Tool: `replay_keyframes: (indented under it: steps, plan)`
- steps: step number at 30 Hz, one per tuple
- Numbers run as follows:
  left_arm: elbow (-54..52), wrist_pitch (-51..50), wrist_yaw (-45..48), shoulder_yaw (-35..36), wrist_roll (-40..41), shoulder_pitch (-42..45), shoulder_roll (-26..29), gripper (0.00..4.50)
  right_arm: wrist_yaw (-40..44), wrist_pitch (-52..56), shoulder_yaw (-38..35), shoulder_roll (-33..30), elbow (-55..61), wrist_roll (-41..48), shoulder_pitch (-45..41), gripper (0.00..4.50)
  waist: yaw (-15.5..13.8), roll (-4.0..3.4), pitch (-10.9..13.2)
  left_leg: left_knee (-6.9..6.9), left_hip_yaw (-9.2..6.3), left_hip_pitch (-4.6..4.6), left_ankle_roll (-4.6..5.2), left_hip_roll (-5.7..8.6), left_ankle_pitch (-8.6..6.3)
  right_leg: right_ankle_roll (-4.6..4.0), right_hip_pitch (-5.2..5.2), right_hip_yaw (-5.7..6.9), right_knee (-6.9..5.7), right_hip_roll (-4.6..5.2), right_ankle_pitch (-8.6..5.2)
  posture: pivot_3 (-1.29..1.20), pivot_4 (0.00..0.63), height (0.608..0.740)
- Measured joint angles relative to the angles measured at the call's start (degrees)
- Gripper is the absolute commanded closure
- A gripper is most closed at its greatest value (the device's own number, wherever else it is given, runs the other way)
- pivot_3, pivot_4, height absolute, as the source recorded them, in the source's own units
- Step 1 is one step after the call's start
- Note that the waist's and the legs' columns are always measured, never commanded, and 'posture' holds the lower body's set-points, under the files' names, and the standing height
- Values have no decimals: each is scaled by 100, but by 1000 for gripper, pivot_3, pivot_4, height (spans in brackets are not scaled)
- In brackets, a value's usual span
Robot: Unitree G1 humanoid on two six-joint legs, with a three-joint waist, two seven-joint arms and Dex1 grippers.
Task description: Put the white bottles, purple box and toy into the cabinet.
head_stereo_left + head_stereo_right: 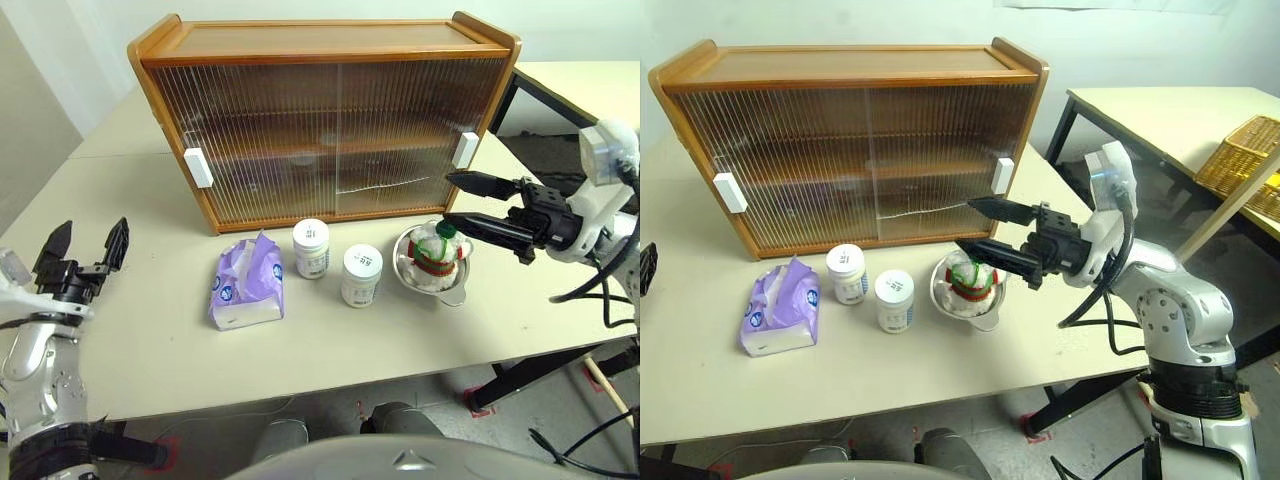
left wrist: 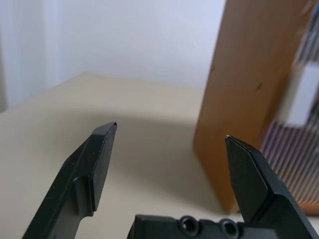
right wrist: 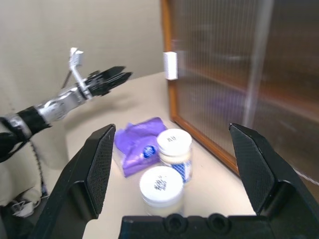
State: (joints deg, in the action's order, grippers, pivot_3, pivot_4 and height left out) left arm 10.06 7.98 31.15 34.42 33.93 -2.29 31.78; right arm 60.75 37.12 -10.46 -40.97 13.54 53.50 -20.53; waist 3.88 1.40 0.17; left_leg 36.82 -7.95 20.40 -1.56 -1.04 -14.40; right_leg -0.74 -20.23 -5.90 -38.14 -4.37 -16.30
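The cabinet [image 1: 330, 120] stands at the back of the bench [image 1: 130, 330], both sliding doors shut, white handles at the outer ends. In front of it the things lie in a row, well back from the bench's near edge: the box [image 1: 246, 285] at the left, then two bottles [image 1: 311, 248] [image 1: 361, 275], slightly apart, and the toy [image 1: 437, 252] sitting in a metal bowl [image 1: 452, 288] at the right. A clear strip of bench runs between the row and the cabinet's foot. The right hand [image 1: 458, 198] hangs above the toy, near the right handle, pointing leftward, fingers wide and empty. The left hand [image 1: 87, 240] is over the bench's left side, well apart from the box, fingers wide and empty, with open bench all around it.
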Motion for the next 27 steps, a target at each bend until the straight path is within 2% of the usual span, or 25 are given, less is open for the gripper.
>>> replay_keyframes:
  steps: [4,7,11,18,27]
  plan:
    - [-524,-464,11,-19,209,107,25,20,-7,16,72,159,57,-6,-71,0,-46,3,-2,0,0,0,1,-1,-5,0,-15,0,0,0,0,-40,4,740]
    - [-915,-876,-4,-232,388,272,-43,652,-48,15,148,270,145,-42,-25,0,-96,4,-3,0,1,7,0,-1,-9,0,-23,-1,0,0,0,-42,2,740]
    - [-1294,-1289,-20,-530,560,527,-213,2039,-160,47,232,443,198,-26,81,0,-169,6,-4,2,6,8,3,1,-12,2,-22,-4,1,0,0,-59,0,740]
    - [-1360,-1600,77,-991,547,812,-374,4451,-355,51,190,591,312,55,76,0,-184,10,-6,5,9,1,4,-1,-13,7,-15,-6,-1,-1,3,-77,0,740]
    - [-869,-1491,198,-1056,164,1100,-374,4451,-503,-14,46,830,387,105,94,0,-164,11,-7,7,9,0,10,-2,-16,9,-17,-11,0,-1,3,-93,0,740]
